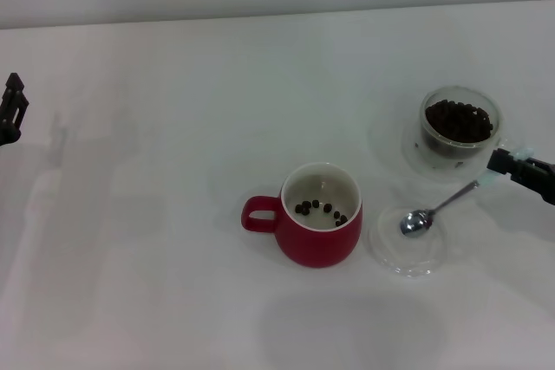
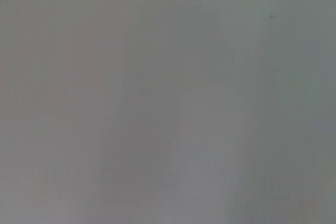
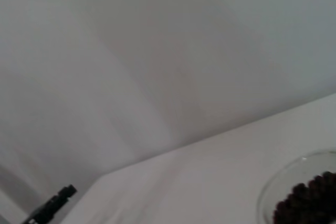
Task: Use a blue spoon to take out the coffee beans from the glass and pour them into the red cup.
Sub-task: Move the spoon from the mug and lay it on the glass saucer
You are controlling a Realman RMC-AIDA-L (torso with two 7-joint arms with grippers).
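The red cup (image 1: pixel 319 227) stands mid-table with its handle toward my left, and several coffee beans (image 1: pixel 319 209) lie on its white bottom. At the right rear the glass (image 1: pixel 458 124) holds a heap of coffee beans (image 1: pixel 458 120); the glass rim and beans also show in the right wrist view (image 3: pixel 307 203). My right gripper (image 1: pixel 497 165) is shut on the pale handle end of the blue spoon (image 1: pixel 434 210). The spoon's silver bowl sits empty over a flat clear dish (image 1: pixel 408 253). My left gripper (image 1: pixel 12 107) is parked at the far left edge.
The flat clear dish lies just right of the red cup and in front of the glass. A wall runs along the table's far edge. The left wrist view shows only plain grey surface.
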